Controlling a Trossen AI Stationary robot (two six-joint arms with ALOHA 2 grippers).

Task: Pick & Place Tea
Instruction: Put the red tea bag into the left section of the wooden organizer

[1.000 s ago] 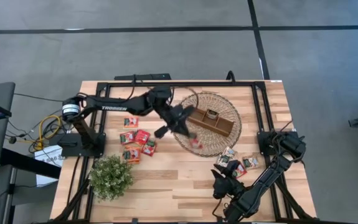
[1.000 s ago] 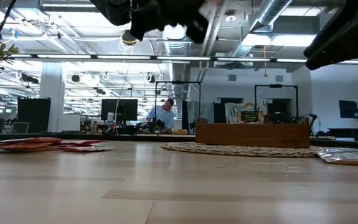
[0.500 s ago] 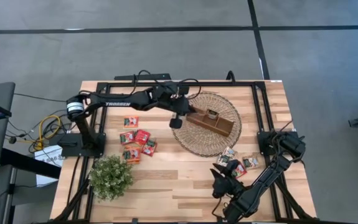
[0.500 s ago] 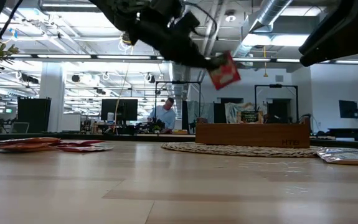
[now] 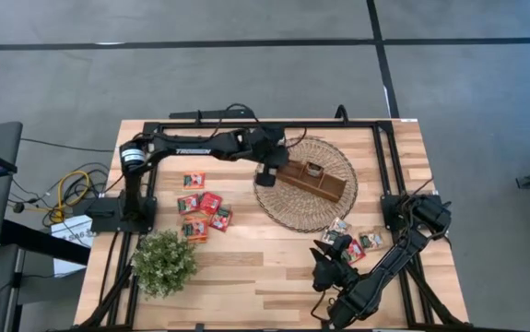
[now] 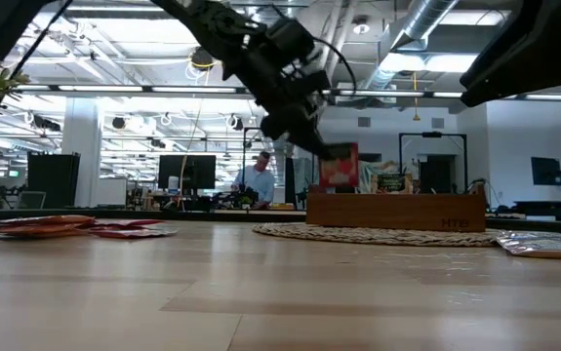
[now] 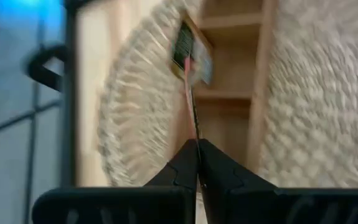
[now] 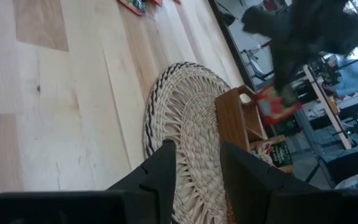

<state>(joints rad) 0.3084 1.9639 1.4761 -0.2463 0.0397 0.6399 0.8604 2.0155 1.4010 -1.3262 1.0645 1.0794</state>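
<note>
While the right gripper [image 5: 331, 251] waited with its fingers apart near the front right of the table, over the few sachets lying there, the left gripper [image 5: 266, 171] had come down and moved toward the table's far side, to the left end of the wooden tray [image 5: 324, 184] on the woven mat [image 5: 294, 214]. Half a second before, the red tea sachet [image 6: 340, 165] hung high in the air; now, in the low view, it stood just above the tray's left end, almost upright. The left wrist view showed the fingers pressed together on the thin edge of this sachet [image 7: 190, 93], with the tray's compartments directly beyond it. So the carrying part of this step seemed nearly finished, and what remained was probably to lower the sachet a little more and let it go into the left compartment. Whether its lower edge already touched the tray could not be told.

One dark sachet [image 5: 313, 170] already stood in the tray's middle. The other red and orange sachets [image 5: 202, 207] lay in a loose group on the left of the table [image 5: 246, 267], near the potted plant [image 5: 164, 262], so much of the task was still to do.
</note>
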